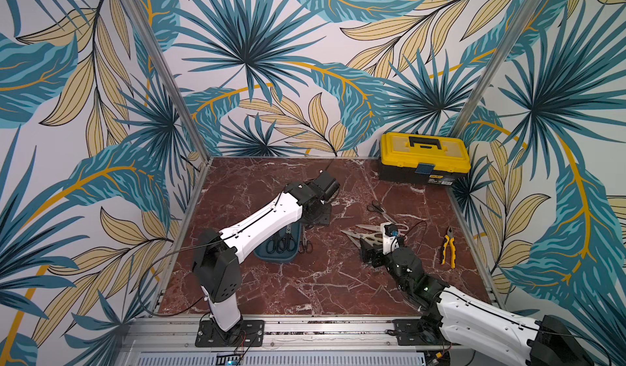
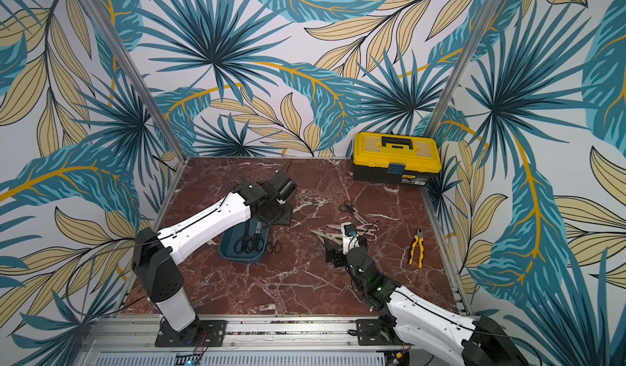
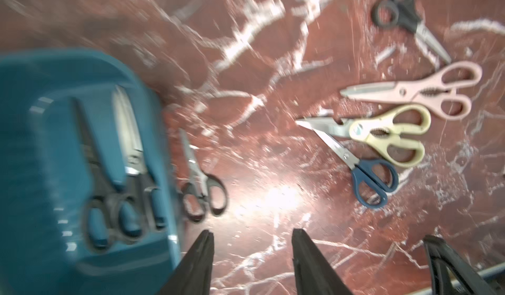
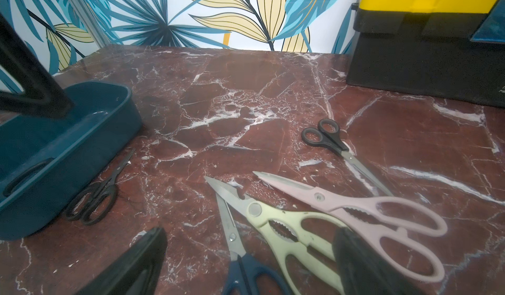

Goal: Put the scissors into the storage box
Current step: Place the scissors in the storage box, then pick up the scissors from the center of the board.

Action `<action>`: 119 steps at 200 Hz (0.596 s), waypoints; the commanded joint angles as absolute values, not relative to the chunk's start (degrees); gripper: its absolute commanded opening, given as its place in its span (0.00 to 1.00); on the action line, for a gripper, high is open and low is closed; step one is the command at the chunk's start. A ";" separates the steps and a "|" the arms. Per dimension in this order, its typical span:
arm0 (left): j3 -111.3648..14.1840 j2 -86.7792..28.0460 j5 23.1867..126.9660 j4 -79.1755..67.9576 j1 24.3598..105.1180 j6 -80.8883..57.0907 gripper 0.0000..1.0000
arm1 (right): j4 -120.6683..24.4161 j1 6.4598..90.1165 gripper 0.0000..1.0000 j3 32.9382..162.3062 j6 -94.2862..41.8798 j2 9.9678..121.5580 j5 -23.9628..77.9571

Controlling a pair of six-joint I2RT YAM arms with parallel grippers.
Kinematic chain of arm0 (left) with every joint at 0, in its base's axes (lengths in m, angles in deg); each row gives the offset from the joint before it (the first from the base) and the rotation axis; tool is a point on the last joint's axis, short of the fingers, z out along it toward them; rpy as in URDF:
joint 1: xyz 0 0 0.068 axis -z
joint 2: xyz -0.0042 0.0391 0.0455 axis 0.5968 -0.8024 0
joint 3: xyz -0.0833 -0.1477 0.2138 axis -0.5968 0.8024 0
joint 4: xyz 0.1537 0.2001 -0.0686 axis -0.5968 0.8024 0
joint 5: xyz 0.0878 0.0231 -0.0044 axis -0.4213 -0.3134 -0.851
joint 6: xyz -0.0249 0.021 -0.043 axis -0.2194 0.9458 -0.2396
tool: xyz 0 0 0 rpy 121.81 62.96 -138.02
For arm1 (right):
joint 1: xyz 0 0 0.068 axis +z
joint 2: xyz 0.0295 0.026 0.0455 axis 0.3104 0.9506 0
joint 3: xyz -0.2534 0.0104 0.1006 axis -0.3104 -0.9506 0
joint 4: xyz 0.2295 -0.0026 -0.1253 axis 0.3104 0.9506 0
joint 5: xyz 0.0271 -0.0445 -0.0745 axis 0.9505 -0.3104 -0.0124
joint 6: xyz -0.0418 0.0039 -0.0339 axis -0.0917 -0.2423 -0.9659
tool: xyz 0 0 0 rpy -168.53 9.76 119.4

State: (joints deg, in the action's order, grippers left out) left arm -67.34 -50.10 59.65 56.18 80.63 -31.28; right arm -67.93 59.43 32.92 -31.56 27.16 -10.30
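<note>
The teal storage box (image 1: 271, 261) (image 3: 27, 116) (image 4: 82, 148) lies left of centre with black-handled scissors (image 1: 281, 244) (image 3: 117, 198) inside. A small black pair (image 1: 306, 244) (image 3: 203, 189) lies on the marble just beside it. My left gripper (image 3: 252, 232) hovers open beside the box, nothing between its fingers. Right of centre lie cream scissors (image 4: 287, 230), pink scissors (image 4: 369, 211), a blue-handled pair (image 4: 246, 274) and, farther back, another black pair (image 4: 325, 138) (image 1: 376, 207). My right gripper (image 4: 251, 233) stands open low over the cream and blue handles, gripping nothing.
A yellow-and-black toolbox (image 1: 423, 159) stands at the back right corner. Yellow-handled pliers (image 1: 447, 250) lie near the right edge. Patterned walls enclose the red marble table (image 1: 305, 296) on three sides.
</note>
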 commanded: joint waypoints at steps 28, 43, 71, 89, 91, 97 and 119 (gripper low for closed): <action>-59.80 -53.10 60.68 52.88 79.11 -35.31 0.50 | -66.74 59.48 1.00 33.43 -30.68 28.32 -11.45; -58.82 -53.64 58.96 52.72 78.92 -34.35 0.50 | -66.72 59.48 1.00 33.41 -30.67 28.31 -11.54; -56.19 -54.36 57.88 50.08 77.57 -33.75 0.50 | -66.72 59.49 1.00 33.44 -30.58 28.31 -11.52; -55.71 -55.41 57.97 49.63 76.69 -33.35 0.50 | -66.74 59.48 1.00 33.51 -30.57 28.48 -11.60; -55.66 -55.53 57.87 49.70 76.60 -33.40 0.50 | -66.74 59.48 0.99 33.50 -30.58 28.48 -11.62; -55.57 -55.93 57.74 50.03 76.34 -33.44 0.50 | -66.72 59.48 1.00 33.47 -30.53 28.49 -11.63; -54.58 -56.25 57.13 49.60 75.37 -33.26 0.50 | -66.71 59.48 1.00 33.52 -30.49 28.57 -11.63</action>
State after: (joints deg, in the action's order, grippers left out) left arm -56.30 -55.19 58.75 51.00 76.52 -33.73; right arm -67.64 59.43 32.92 -31.18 28.32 -10.72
